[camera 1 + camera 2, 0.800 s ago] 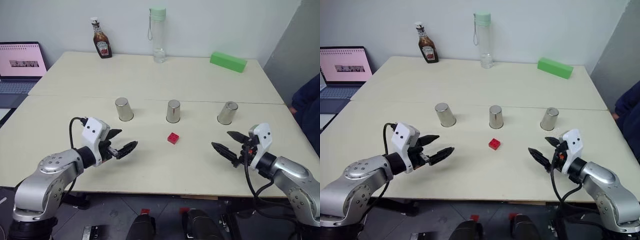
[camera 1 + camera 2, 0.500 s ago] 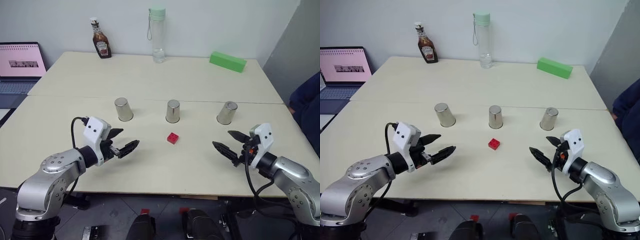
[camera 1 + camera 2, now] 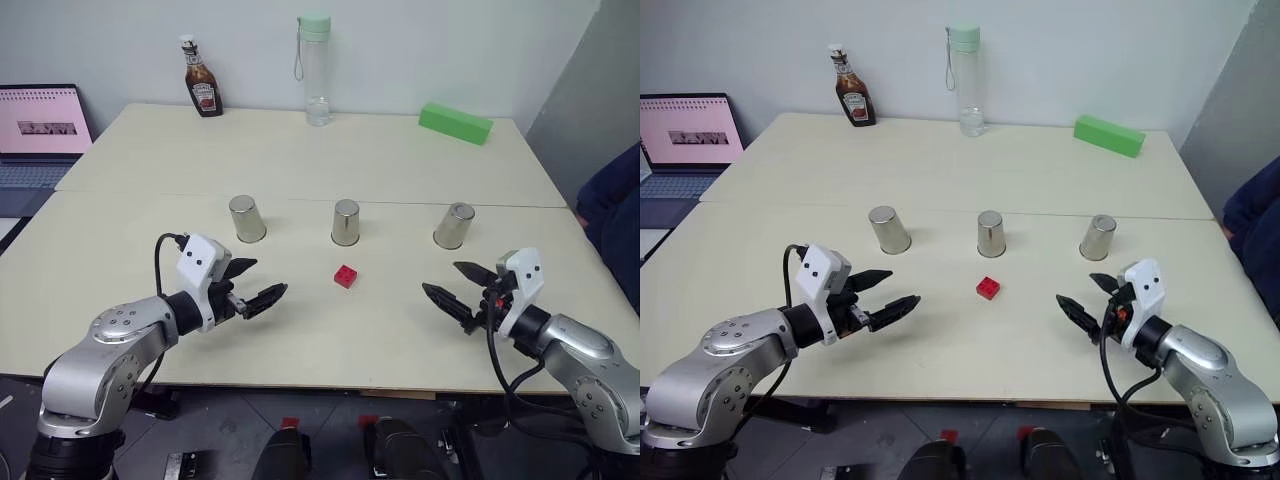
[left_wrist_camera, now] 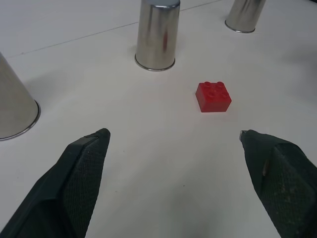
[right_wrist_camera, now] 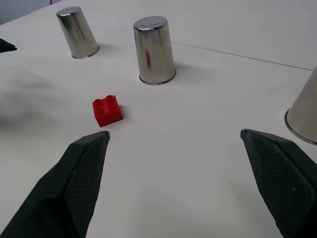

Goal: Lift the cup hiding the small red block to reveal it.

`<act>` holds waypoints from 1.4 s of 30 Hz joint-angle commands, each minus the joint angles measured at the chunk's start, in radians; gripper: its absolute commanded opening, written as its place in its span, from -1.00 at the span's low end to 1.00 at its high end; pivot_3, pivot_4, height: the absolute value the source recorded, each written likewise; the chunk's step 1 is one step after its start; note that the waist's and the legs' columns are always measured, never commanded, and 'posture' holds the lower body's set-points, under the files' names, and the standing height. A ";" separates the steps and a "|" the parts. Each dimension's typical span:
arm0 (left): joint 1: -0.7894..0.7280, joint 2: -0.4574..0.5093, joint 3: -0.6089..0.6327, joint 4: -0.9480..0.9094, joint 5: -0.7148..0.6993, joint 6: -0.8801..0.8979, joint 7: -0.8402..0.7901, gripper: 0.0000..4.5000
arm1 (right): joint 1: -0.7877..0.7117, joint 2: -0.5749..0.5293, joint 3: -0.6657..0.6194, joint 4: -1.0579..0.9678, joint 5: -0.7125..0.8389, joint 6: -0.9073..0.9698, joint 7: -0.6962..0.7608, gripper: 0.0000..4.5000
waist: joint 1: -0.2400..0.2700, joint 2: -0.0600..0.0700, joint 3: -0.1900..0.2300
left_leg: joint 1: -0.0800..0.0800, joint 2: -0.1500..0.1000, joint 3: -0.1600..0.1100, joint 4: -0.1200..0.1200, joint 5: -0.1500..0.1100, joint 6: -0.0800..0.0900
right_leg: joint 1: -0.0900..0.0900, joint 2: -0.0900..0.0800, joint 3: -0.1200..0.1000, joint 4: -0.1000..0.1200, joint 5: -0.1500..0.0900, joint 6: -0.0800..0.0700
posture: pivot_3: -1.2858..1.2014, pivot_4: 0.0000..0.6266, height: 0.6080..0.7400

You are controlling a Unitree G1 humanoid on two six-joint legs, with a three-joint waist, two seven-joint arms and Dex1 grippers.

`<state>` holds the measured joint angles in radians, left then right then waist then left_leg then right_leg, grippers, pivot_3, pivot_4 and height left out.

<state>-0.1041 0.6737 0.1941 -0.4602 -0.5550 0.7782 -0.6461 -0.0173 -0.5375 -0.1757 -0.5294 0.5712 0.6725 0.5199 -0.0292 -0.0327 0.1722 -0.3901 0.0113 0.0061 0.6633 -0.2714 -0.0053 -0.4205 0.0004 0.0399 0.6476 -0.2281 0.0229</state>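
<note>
Three alike steel cups stand upside down in a row: left cup [image 3: 247, 219], middle cup [image 3: 345, 222], right cup [image 3: 454, 226]. The small red block [image 3: 345, 276] lies uncovered on the table just in front of the middle cup, also visible as the red block [image 4: 213, 96] and red block [image 5: 107, 110]. My left gripper [image 3: 266, 278] hovers open above the table to the block's left, pointing at it. My right gripper [image 3: 441, 278] hovers open to the block's right. Neither touches anything; no cup covers the block.
At the table's [image 3: 300, 340] far edge stand a ketchup bottle [image 3: 203, 80], a clear water bottle [image 3: 317, 70] and a long green block [image 3: 456, 123]. A laptop [image 3: 40, 130] sits far left. A person's sleeve [image 3: 612, 200] shows at the right edge.
My left gripper has drifted a little to the right, toward the red block, still open. The right gripper, cups and block have stayed put.
</note>
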 commanded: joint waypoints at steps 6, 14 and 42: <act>-0.009 -0.009 0.008 -0.025 -0.008 -0.018 0.011 0.98 | -0.032 0.002 -0.019 -0.064 0.036 0.037 -0.036 1.00 | 0.000 0.000 0.000 | 0.000 0.000 0.000 0.000 0.000 0.000 | 0.000 0.000 0.000 0.000 0.000 0.000 | 0.03 -0.52 1.00; -0.012 -0.011 0.001 -0.018 0.001 -0.026 0.011 0.98 | -0.038 0.004 -0.010 -0.068 0.034 0.043 -0.048 1.00 | 0.000 0.000 0.000 | 0.000 0.000 0.000 0.000 0.000 0.000 | 0.000 0.000 0.000 0.000 0.000 0.000 | 0.03 -0.52 1.00; -0.022 -0.007 -0.004 0.003 -0.009 -0.038 -0.004 0.98 | 0.002 0.004 -0.018 -0.054 0.019 0.009 -0.022 1.00 | 0.000 0.000 0.000 | 0.000 0.000 0.000 0.000 0.000 0.000 | 0.000 0.000 0.000 0.000 0.000 0.000 | 0.03 -0.52 1.00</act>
<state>-0.1212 0.6589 0.1820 -0.4294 -0.5504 0.7531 -0.6427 -0.0123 -0.5251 -0.1675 -0.5669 0.5806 0.7054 0.4859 -0.0291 -0.0327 0.1721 -0.3900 0.0112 0.0064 0.6634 -0.2714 -0.0053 -0.4205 0.0005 0.0401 0.6479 -0.2280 0.0230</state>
